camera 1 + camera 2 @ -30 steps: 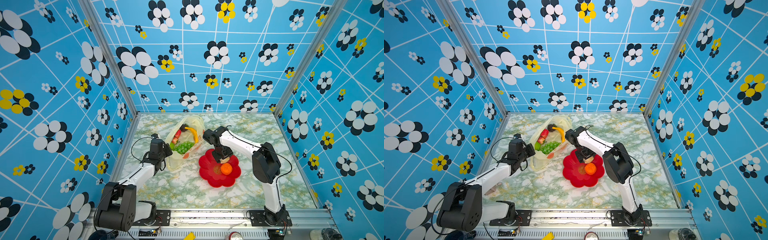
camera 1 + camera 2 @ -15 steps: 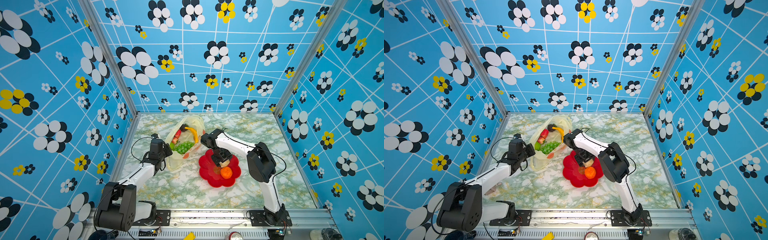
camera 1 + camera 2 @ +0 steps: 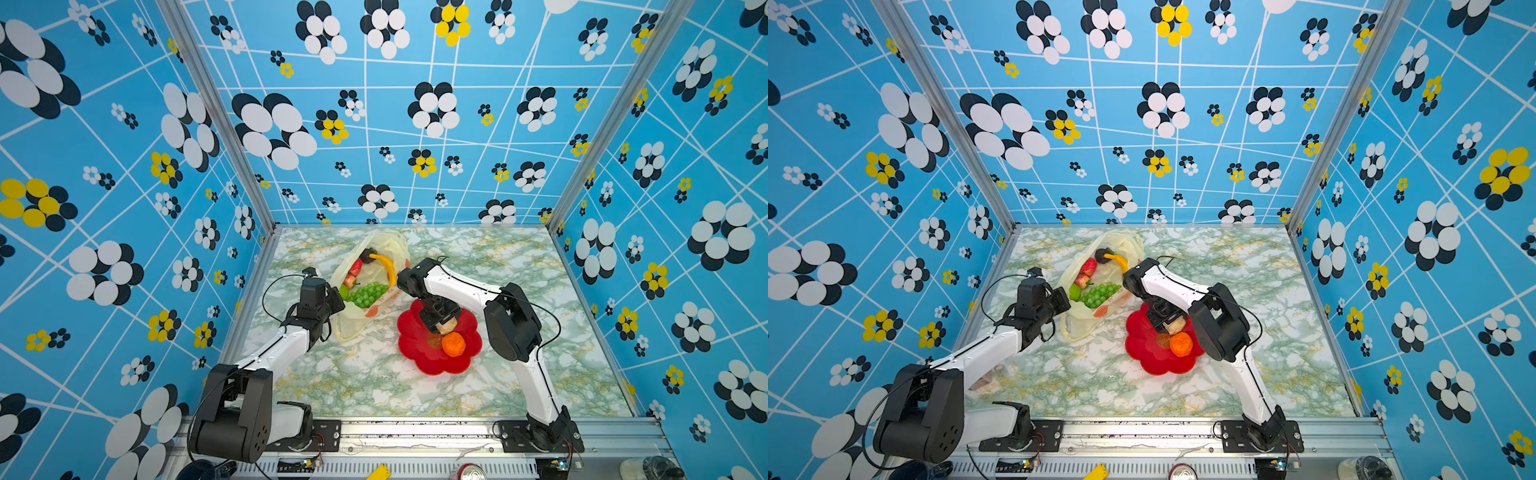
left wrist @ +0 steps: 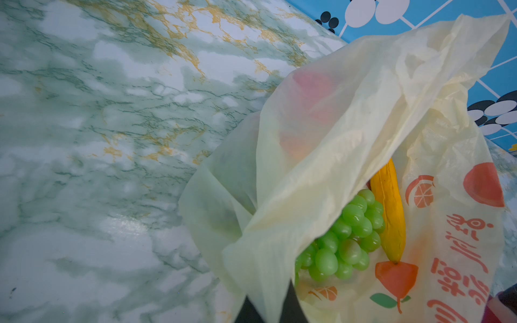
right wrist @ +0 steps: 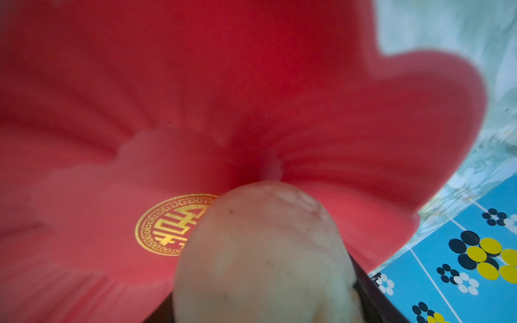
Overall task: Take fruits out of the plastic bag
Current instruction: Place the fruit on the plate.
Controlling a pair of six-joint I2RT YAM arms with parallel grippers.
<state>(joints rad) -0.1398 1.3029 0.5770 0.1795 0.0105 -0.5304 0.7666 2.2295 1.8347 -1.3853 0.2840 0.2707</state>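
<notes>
Two robot arms work on a green marbled tabletop [image 3: 374, 386] inside a blue flowered enclosure. The left hand [image 3: 336, 298] is clenched on the rim of the plastic bag [image 3: 353, 328], holding its mouth open. The right hand [image 3: 442, 323] hangs low over a red plate [image 3: 419, 357], grasping a cream piece [image 3: 447, 327] just beside an orange [image 3: 453, 344] that lies on the plate.

The risks: the rounded cream piece may roll once let go, nudging the orange toward the plate's shallow edge. The thin film could slip from the left hand's pinch and fall over the fruits, hiding them. The right arm passes close to the bag's mouth and could snag it.

The bag lies near the back of the tabletop, well apart from the plate's middle. It is pale yellow, translucent and crumpled, printed with orange slices. Inside it are a grape bunch [image 3: 368, 294], a banana [image 3: 386, 266], a strawberry [image 3: 356, 268] and a dark purple piece [image 3: 368, 254].
</notes>
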